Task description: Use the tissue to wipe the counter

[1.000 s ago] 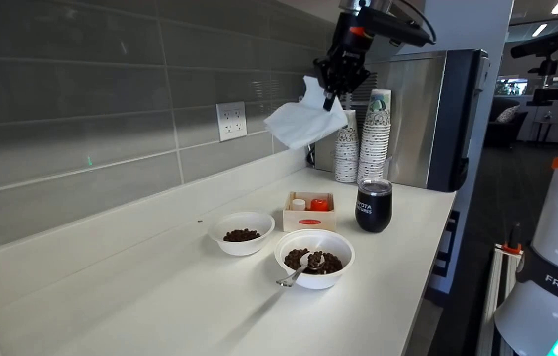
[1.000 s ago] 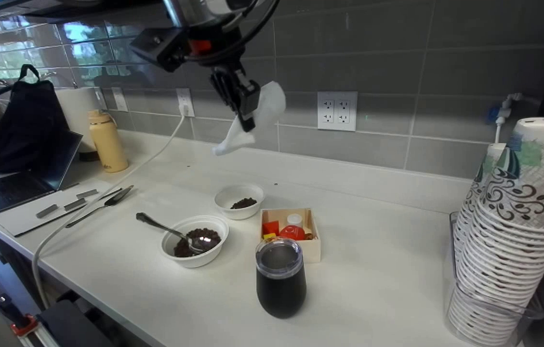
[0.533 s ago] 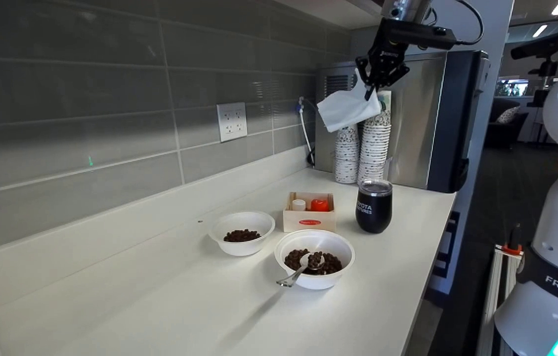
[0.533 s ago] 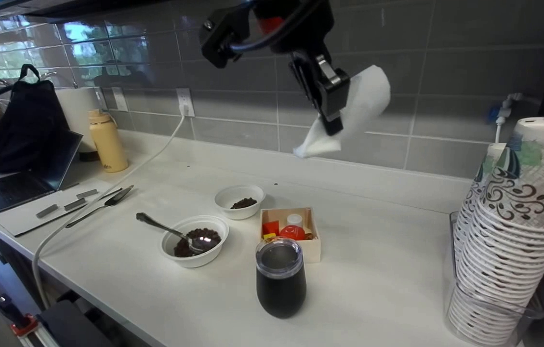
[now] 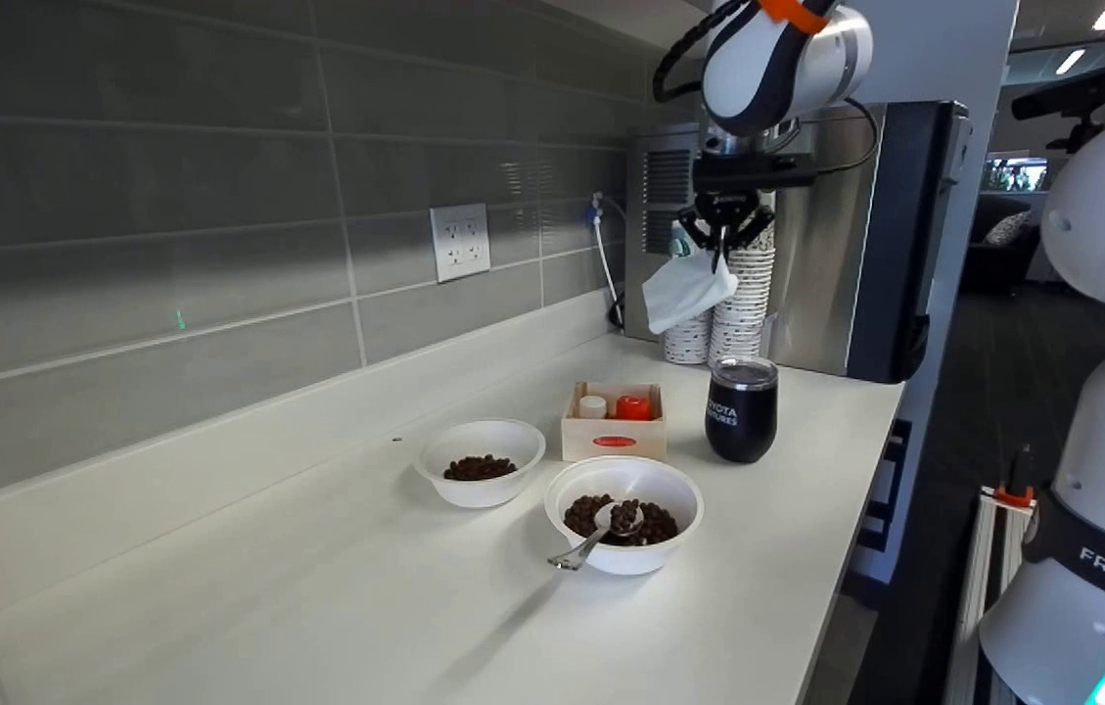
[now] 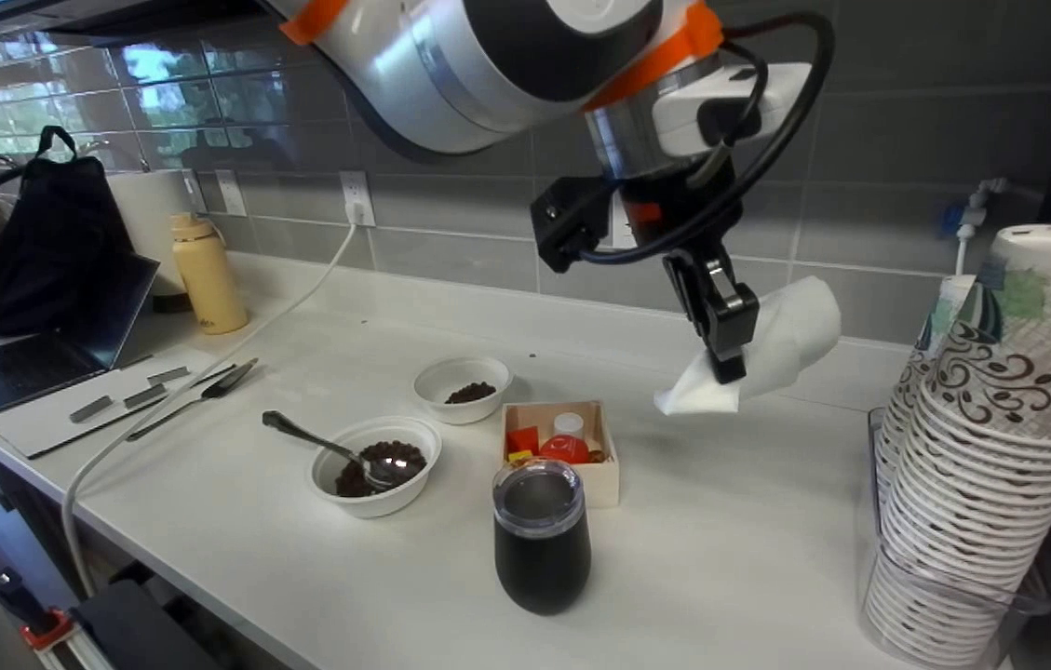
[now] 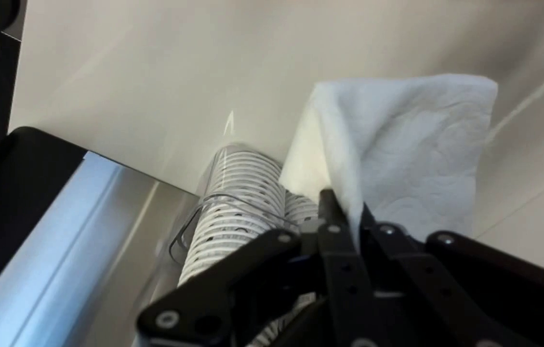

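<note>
My gripper (image 5: 718, 260) is shut on a white tissue (image 5: 681, 294) and holds it above the white counter (image 5: 317, 607). In an exterior view, the gripper (image 6: 728, 368) and the tissue (image 6: 790, 337) are between the wooden box and the stacked cups. The tissue hangs out on both sides of the fingers and appears apart from the counter (image 6: 720, 586). In the wrist view, the tissue (image 7: 426, 149) is pinched between the fingertips (image 7: 349, 212), with its larger part spread to the right. The counter (image 7: 156, 86) shows beneath it.
Stacked paper cups (image 6: 972, 521) in a clear holder stand close to the gripper, by a steel machine (image 5: 821, 245). A black tumbler (image 6: 542, 563), a wooden box (image 6: 601, 479) and two white bowls of dark cereal (image 5: 625, 558) (image 5: 479, 490) stand on the counter. A tiled wall (image 5: 170, 196) rises behind.
The gripper has moved toward the paper cups and, over the last half second, come down lower with the tissue still held. The bowls, box and tumbler have not moved.
</note>
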Controlling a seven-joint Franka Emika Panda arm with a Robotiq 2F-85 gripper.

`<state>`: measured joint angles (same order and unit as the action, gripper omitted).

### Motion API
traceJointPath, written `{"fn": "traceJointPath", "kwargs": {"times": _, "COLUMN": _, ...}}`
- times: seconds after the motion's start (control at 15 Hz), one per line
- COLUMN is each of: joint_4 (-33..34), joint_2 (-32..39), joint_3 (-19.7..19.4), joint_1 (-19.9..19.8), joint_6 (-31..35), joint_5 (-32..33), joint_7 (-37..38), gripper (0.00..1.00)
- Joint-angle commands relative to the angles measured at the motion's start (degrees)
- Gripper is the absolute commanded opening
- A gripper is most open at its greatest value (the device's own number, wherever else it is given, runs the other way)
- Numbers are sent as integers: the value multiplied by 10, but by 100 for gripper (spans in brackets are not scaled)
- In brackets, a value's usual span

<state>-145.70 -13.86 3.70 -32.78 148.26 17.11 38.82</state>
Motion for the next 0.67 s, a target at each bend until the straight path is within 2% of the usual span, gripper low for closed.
{"fn": "traceJointPath", "kwargs": {"times": 0.0, "joint_4": 77, "joint_2": 106, "joint_3": -25, "joint_1": 42, "joint_6": -23, "joint_5": 39, "joint_7": 65, "gripper": 2}}
{"fn": "traceJointPath", "kwargs": {"times": 0.33, "joint_4": 97, "joint_2": 190, "joint_3": -96, "joint_1": 123, "joint_6": -15, "joint_5": 9, "joint_7": 54, "gripper": 2}}
{"fn": "traceJointPath", "kwargs": {"times": 0.6, "joint_4": 106, "joint_2": 252, "joint_3": -150, "joint_1": 171, "joint_6": 2, "joint_5": 42, "joint_7": 102, "gripper": 2}}
